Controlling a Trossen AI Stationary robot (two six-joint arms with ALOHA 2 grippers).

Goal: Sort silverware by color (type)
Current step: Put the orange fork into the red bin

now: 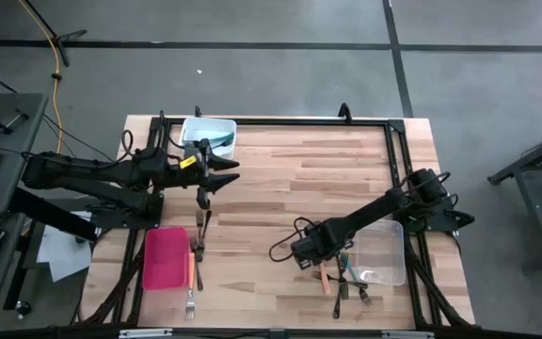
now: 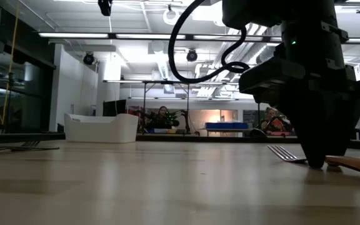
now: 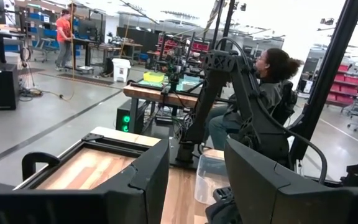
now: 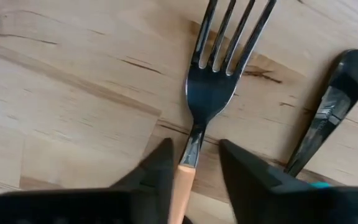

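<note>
An orange-handled fork [image 4: 211,93] with a dark metal head lies flat on the wooden table [image 1: 280,188], near the front right. My right gripper [image 4: 195,147] points straight down over it. Its two fingers stand on either side of the orange handle [image 4: 182,186], just behind the fork's neck, with a gap still showing on one side. In the low view its fingertips [image 2: 314,161] are down at the table top, next to the fork's tines [image 2: 286,152]. My left gripper [image 1: 222,176] waits open and level above the table's far left, with nothing between its fingers.
A dark utensil [image 4: 328,112] lies close beside the fork, among a few more utensils [image 1: 351,282]. A clear tub [image 1: 384,252] stands just to the right. A red tray [image 1: 165,257] with forks [image 1: 196,250] beside it lies front left. A white tub [image 1: 210,135] stands far left.
</note>
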